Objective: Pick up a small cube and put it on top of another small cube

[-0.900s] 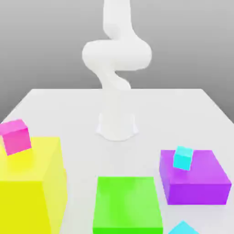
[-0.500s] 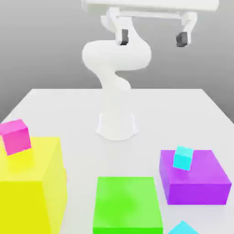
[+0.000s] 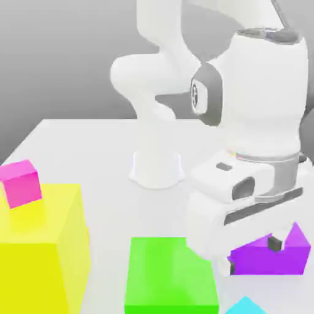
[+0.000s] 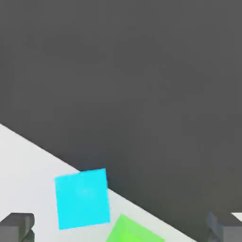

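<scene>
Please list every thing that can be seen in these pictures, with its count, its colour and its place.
small cyan cube: 1, bright cyan, on the white table near the edge, beside the green block; its tip shows at the bottom of the exterior view.
magenta cube: 1, magenta, on top of the yellow block.
yellow block: 1, yellow, at the exterior view's left.
green block: 1, green, front centre.
purple block: 1, purple, at the exterior view's right, mostly behind the hand.
table: 1, white.
arm: 1, white.
gripper: 1, open, in front of the purple block.
</scene>
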Robot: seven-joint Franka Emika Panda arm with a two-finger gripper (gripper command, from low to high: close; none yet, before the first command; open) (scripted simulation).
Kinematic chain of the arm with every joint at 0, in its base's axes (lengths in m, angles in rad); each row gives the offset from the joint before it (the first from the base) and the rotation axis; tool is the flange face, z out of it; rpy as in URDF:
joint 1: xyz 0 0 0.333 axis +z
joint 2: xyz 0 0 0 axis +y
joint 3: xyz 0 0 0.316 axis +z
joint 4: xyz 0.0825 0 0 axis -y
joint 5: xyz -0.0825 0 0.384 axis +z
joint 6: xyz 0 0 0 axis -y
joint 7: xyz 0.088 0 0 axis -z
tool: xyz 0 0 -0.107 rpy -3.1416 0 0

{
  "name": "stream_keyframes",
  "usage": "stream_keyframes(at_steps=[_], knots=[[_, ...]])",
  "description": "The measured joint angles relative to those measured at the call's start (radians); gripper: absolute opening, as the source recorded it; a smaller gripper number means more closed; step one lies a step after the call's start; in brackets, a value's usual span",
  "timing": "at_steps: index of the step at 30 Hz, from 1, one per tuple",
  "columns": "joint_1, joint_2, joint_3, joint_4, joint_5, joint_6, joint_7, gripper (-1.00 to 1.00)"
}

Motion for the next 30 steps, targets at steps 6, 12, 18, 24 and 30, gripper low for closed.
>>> stream_keyframes(at_steps=[6, 12, 18, 24, 30], knots=[[0.025, 0.218, -0.003, 0.03, -0.034, 0.11, -0.015, 0.0], [0.028, 0.252, -0.006, 0.037, -0.037, 0.135, -0.013, -1.0], [0.018, 0.142, 0.002, 0.019, -0.024, 0.049, -0.025, -1.0], [-0.085, -0.06, -0.136, 0.05, -0.015, -0.125, 0.085, -1.0], [-0.278, -0.28, -0.266, 0.06, -0.037, -0.336, 0.283, -1.0]])
